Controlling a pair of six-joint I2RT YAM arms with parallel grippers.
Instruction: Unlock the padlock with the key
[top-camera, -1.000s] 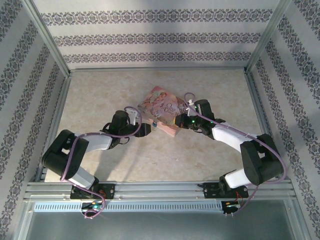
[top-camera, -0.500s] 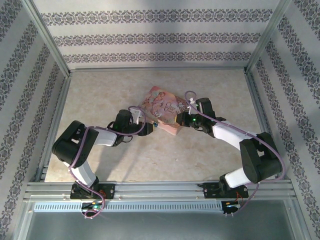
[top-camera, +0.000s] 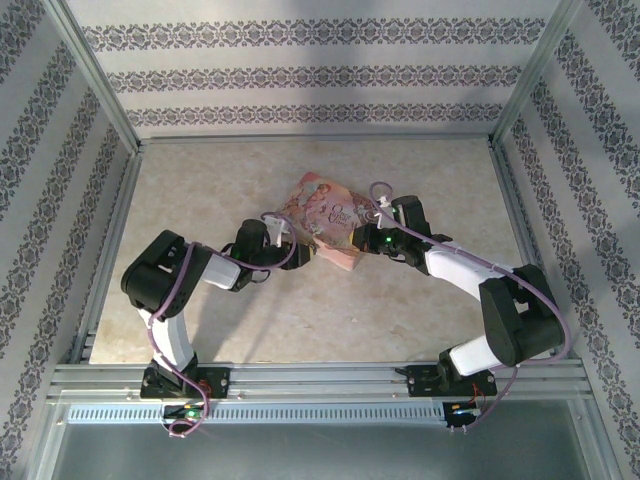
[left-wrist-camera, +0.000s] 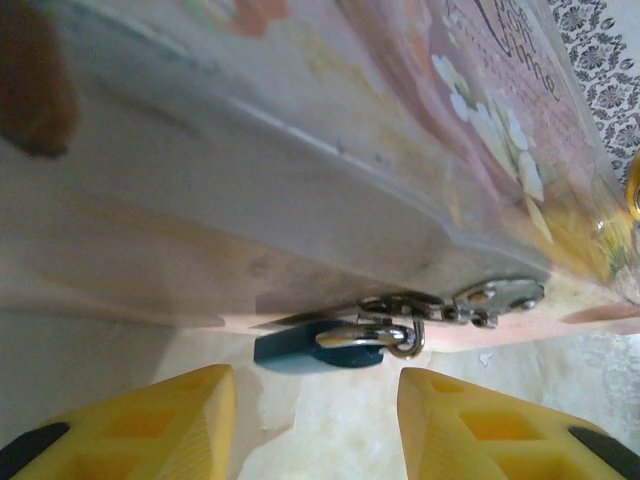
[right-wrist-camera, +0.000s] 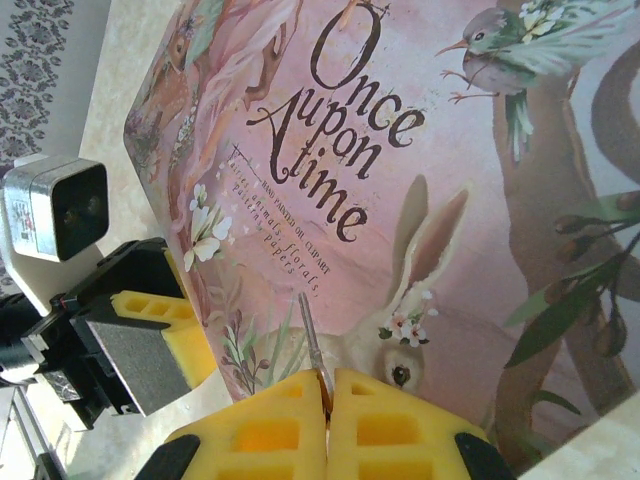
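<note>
My right gripper (right-wrist-camera: 327, 400) has its yellow fingers pressed together on the key (right-wrist-camera: 312, 340). Only a thin silvery blade sticks out. The rest of the key is buried between the pads. The blade points up over the rabbit on the lid of the pink tin (right-wrist-camera: 430, 200), and I cannot tell whether it touches the lid.

My left gripper (left-wrist-camera: 315, 430) has its jaws apart with nothing between them. Just ahead of the gap is the padlock (left-wrist-camera: 300, 348), teal body flat on the table (left-wrist-camera: 110, 340). Its silvery shackle is hooked through links that run to the hasp (left-wrist-camera: 495, 297) on the tin's front wall. I cannot make out its keyhole. From the top the padlock is too small to pick out.

The tin is closed, so its contents are hidden.
</note>
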